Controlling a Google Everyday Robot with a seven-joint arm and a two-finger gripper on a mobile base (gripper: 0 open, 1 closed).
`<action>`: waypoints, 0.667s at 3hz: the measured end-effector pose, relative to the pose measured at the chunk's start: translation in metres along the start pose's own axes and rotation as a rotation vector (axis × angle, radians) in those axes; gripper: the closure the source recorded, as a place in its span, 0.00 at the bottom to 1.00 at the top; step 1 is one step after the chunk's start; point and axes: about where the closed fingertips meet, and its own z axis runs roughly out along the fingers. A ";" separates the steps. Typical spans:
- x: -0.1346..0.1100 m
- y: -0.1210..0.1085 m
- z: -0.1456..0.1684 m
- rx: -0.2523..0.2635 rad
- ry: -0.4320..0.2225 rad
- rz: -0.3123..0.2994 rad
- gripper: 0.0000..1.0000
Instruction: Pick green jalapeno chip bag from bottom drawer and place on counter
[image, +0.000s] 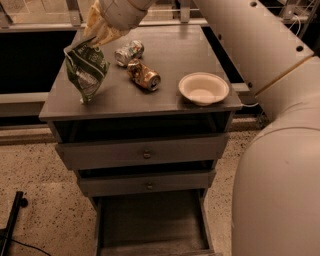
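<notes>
Green jalapeno chip bag (87, 70) hangs pinched by gripper (96, 36) above counter (130, 97) left side; we can't tell if tip touches; bottom drawer (150, 225) open, front cut off.

A crushed silver can (129, 52) and a gold can (144, 76) lie side by side; a white bowl (203, 88) sits to their right.

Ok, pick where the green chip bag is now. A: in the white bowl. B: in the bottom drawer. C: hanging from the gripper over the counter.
C: the gripper, above the left rear of the counter, holds the green jalapeno chip bag up by its top.
</notes>
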 end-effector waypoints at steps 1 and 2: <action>0.011 0.000 -0.004 0.041 0.004 -0.006 1.00; 0.035 -0.014 0.000 0.139 -0.008 -0.030 1.00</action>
